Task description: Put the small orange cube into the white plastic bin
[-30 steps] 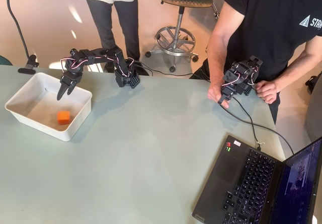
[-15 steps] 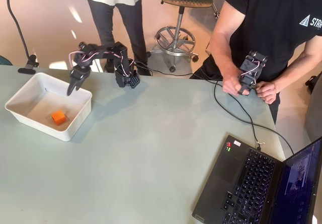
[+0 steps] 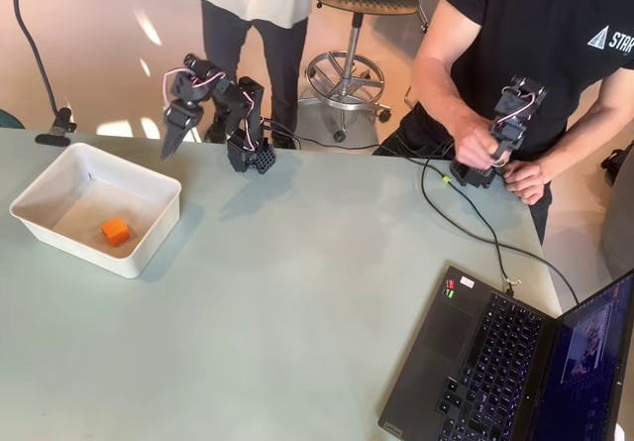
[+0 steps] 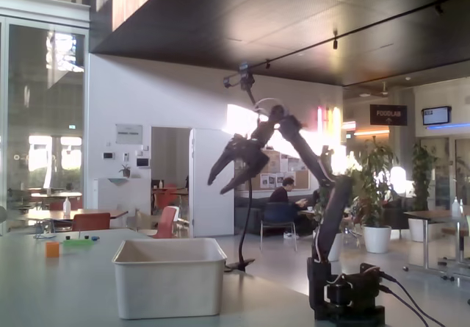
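Overhead view: small orange cube (image 3: 116, 230) lies on the floor of the white plastic bin (image 3: 59, 173), left of frame centre, toward the bin's near wall; nothing touches it. Bin sits on the pale table (image 3: 287, 312) at left.

Gripper (image 3: 170, 144) hangs above the table's far edge, upper left of frame, right of the bin's far corner and clear of it. Fingers point down, tips slightly parted, nothing between them. Fixed view: gripper (image 4: 219, 181) is raised well above the bin (image 4: 169, 277), in the middle of the frame, jaws slightly parted at the tips, empty. Arm base (image 4: 345, 297) stands at lower right, on the table edge.

Laptop (image 3: 515, 362) at the lower right of the overhead view, lid open. Person in a black shirt at upper right; white print on the shirt reads "STAR", cut off by the frame edge. Black stool (image 3: 357, 5) at top centre.

Fixed view, background: dark sign (image 4: 388, 114) at upper right reads "FOODLAB".
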